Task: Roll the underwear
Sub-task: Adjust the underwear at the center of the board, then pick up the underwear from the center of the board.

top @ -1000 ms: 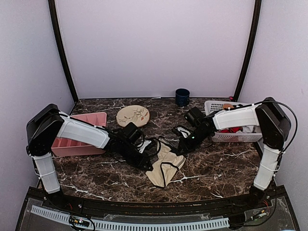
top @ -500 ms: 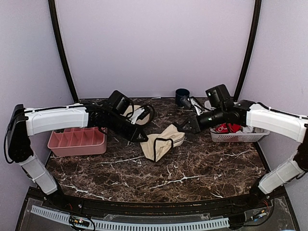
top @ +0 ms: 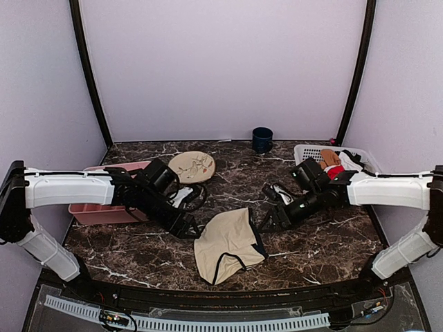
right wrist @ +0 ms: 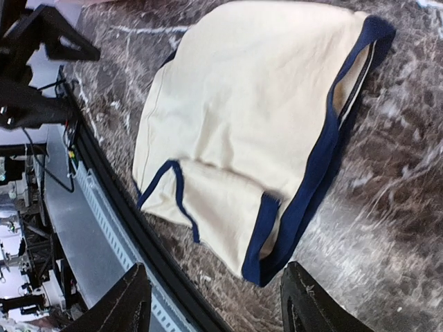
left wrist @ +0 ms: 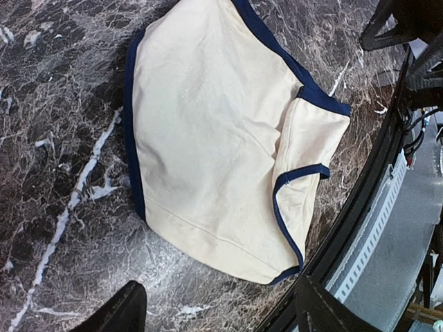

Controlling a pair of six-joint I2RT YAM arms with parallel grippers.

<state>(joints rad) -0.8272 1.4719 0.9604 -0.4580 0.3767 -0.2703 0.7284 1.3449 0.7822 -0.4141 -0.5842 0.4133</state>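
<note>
Underwear [top: 228,242] on table [top: 325,252] centre — plate [top: 192,166] behind; basket [top: 308,151] right; tray [top: 93,214] left

Cream, navy-trimmed underwear [right wrist: 242,131] flat on marble table [right wrist: 405,200]

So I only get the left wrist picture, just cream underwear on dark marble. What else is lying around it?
Observer: A round plate sits behind the underwear, off to the left.
Visitor: Anything on the right side?
Observer: A white basket stands at the far right, toward the back.
Visitor: Is that all?
Observer: No, a dark blue mug stands against the back wall, near the middle.
</note>
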